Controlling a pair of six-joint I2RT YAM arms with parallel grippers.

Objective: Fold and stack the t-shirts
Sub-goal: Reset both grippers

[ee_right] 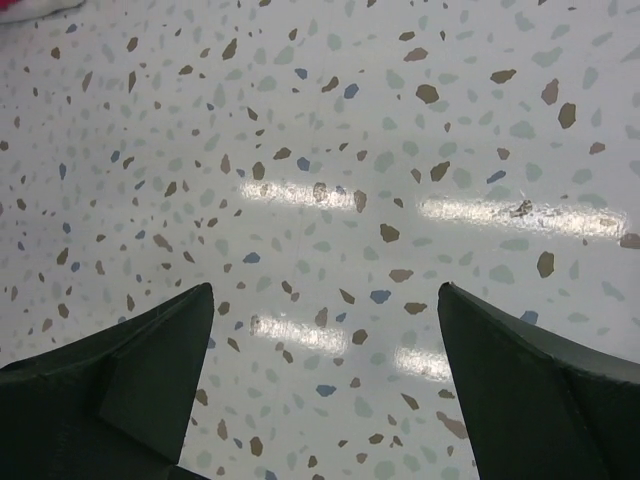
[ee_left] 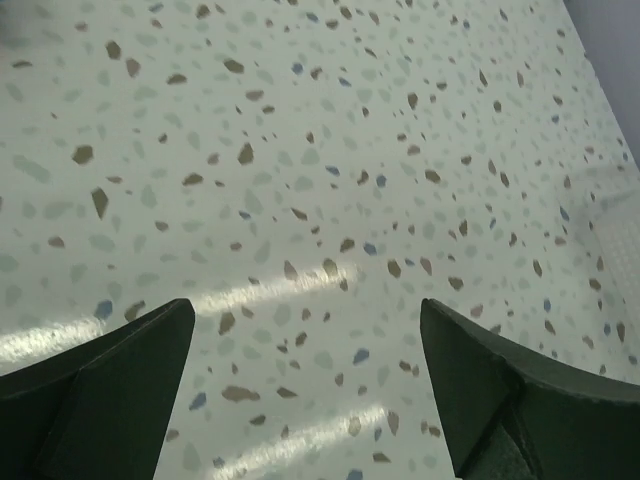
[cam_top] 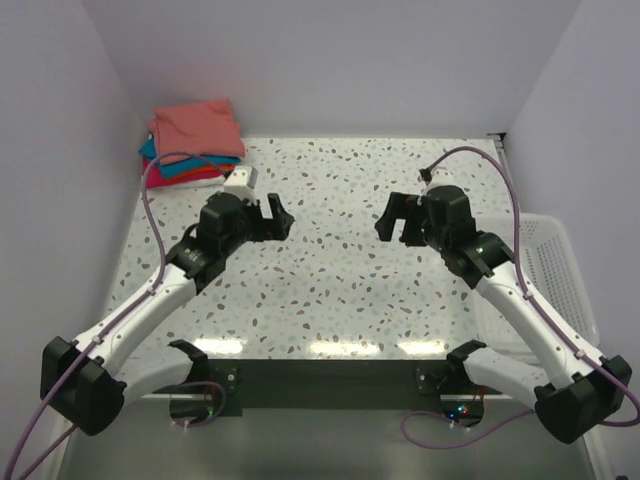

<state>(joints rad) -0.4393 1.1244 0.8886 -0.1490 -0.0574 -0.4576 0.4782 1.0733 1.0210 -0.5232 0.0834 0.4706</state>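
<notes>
A stack of folded t-shirts (cam_top: 193,142) lies at the far left corner of the table in the top view: a salmon-pink one on top, with teal-blue, orange and magenta edges showing beneath. My left gripper (cam_top: 280,218) hovers over the table to the right and in front of the stack, open and empty; the left wrist view shows its fingers (ee_left: 110,385) wide apart over bare table. My right gripper (cam_top: 392,220) is open and empty over the table's middle right, its fingers (ee_right: 540,385) apart. A pink sliver (ee_right: 20,8) of the shirts shows in the right wrist view's top left corner.
A white plastic mesh basket (cam_top: 550,262) stands on the table at its right edge. White walls close in the table at the back and both sides. The speckled tabletop (cam_top: 330,280) lies between the arms.
</notes>
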